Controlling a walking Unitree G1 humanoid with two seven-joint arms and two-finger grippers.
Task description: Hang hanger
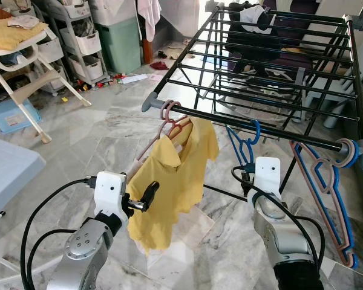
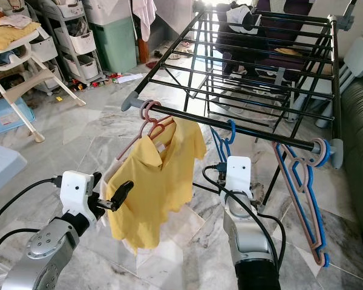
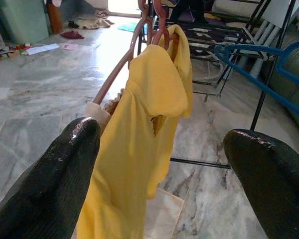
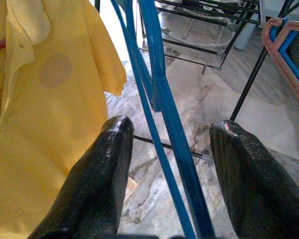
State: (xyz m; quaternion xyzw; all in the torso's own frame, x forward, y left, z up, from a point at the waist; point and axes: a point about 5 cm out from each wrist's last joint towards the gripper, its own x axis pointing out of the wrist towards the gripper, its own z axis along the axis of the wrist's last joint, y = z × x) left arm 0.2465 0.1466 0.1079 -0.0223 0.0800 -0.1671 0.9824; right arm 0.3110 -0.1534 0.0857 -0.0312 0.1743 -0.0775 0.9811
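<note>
A black metal drying rack (image 1: 272, 72) of thin parallel rods stands over the veined grey marble floor (image 1: 109, 130). From its near rail hangs a pink plastic hanger (image 1: 169, 121) carrying a soft yellow polo shirt (image 1: 169, 187), collar folded, cloth falling in loose creases. Right of it on the same rail hooks a slim blue hanger (image 1: 245, 142) (the task's thing, already on the rail); its lower part is hidden behind the right arm's white wrist housing. The right gripper (image 4: 164, 164) is spread, its glossy black fingers (image 4: 104, 174) on either side of the blue hanger's bars without clearly touching them. The left gripper (image 3: 159, 164) is also released, fingers wide, one just beside the shirt's near edge; whether it brushes the cloth is hard to tell. Further right, a pink and blue pair of hangers (image 1: 327, 199) dangles from the rail's end cap. Far left, a pale high chair (image 1: 18, 60) is cut off by the frame.
</note>
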